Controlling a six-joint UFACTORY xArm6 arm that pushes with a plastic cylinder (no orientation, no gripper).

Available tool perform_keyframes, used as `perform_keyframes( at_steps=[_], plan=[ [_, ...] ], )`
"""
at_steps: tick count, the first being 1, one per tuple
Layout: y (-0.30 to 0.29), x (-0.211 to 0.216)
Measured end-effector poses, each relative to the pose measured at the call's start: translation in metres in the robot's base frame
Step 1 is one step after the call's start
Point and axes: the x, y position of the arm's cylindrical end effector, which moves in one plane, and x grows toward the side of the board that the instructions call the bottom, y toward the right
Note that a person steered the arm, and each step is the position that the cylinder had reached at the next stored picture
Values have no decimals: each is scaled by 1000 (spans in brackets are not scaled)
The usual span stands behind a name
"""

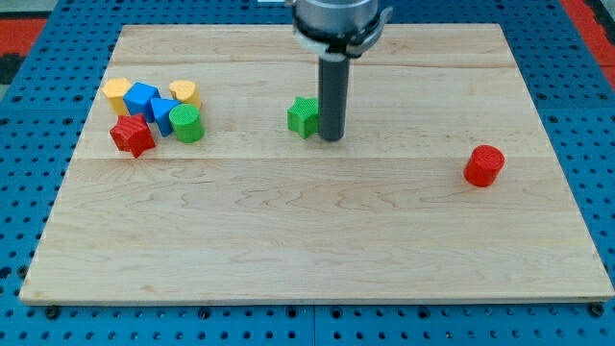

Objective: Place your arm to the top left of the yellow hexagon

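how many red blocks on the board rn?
2: a red star at the bottom left of the cluster on the view's left, and a red cylinder alone at the view's right. None seems hidden.

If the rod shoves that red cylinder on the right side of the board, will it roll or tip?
The red cylinder stands upright on its flat end, so it will probably slide, not roll. It looks squat, so tipping seems unlikely. My tip is far off, beside the green star.

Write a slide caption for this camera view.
My tip rests beside the green star, far right of the yellow hexagon.
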Motion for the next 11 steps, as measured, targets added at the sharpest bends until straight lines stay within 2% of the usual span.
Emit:
perform_keyframes(
  at_steps=[1,2,3,4,5,7,8,9,10,11],
  plan=[
    [-28,-26],
    [-99,-30],
    [-92,-21],
    [-19,-3],
    [-3,-13],
    [-89,-83],
    [-196,-100],
    [-301,-99],
    [-336,-91],
    [-328,-78]
  ],
)
